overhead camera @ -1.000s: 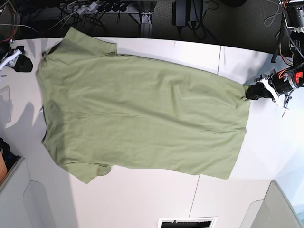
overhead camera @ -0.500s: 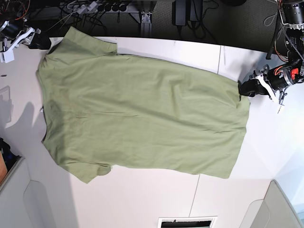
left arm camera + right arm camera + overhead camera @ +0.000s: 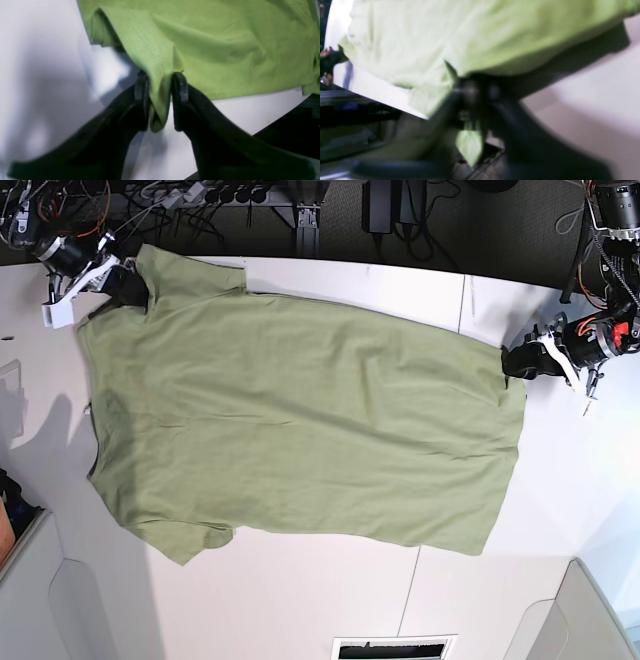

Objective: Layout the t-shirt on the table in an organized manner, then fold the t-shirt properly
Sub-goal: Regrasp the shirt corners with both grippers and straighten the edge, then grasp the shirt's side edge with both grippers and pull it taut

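Observation:
The olive-green t-shirt (image 3: 300, 410) lies spread flat on the white table (image 3: 300, 600), collar end to the left and hem to the right. My left gripper (image 3: 508, 362) is at the hem's far corner. In the left wrist view, the left gripper (image 3: 160, 83) stands open, a fold of the t-shirt (image 3: 212, 37) hem lying between its black fingers. My right gripper (image 3: 128, 285) is at the far left sleeve. The right wrist view is blurred; the right gripper (image 3: 477, 92) is shut on the t-shirt (image 3: 445, 37) edge, with a tab of cloth poking out below.
Cables and power strips (image 3: 200, 195) lie in the dark beyond the table's far edge. A thin seam (image 3: 462, 300) crosses the tabletop. A vent slot (image 3: 392, 648) sits at the near edge, with grey panels (image 3: 40, 600) at the near corners.
The right arm swung in from the far left corner to the far left sleeve and shut on it. The left gripper slid a little toward the hem and its jaws parted.

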Robot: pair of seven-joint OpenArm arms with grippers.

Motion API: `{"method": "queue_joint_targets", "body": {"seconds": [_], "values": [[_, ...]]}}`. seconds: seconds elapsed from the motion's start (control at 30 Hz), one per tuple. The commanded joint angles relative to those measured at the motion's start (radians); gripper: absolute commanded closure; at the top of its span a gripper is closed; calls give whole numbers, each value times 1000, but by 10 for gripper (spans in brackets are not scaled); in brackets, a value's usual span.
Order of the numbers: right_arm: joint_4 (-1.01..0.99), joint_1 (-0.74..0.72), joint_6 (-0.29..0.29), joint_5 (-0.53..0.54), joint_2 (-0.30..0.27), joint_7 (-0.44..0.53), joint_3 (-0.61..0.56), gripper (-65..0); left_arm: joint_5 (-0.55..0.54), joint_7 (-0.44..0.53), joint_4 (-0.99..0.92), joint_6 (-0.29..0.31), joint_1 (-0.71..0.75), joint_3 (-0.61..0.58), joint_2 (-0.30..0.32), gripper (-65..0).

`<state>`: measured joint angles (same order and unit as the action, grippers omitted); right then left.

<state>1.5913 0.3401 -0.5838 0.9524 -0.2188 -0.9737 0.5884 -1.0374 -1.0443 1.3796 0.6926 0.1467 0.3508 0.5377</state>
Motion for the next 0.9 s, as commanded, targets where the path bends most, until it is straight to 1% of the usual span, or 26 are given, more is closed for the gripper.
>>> {"method": "queue_joint_targets", "body": {"seconds": [0.0,0.17,0.37,0.5,0.6,0.7,0.8,0.87], "values": [[13,-9,-7,10,-17,12,5,0,-21,11,12,6,-10,8,23,-179],[42,-30,-8,4,-19,11,7,0,-23,11,13,6,-11,8,26,-178],[199,-30,-8,-29,-19,14,12,0,-74,7,41,6,-11,9,60,-178],[292,-31,-7,-73,-26,59,12,0,-73,8,88,6,-12,9,75,-178],[296,-61,-3,-113,-48,89,11,0,-64,14,95,6,-30,9,75,-178],[279,-120,3,-140,-70,100,11,0,-20,48,94,6,-51,9,75,-178],[238,-187,4,-174,-92,106,11,0,3,69,94,6,-76,9,75,-179],[195,-225,4,-170,-108,106,11,0,11,69,92,6,-93,8,75,-179]]}}
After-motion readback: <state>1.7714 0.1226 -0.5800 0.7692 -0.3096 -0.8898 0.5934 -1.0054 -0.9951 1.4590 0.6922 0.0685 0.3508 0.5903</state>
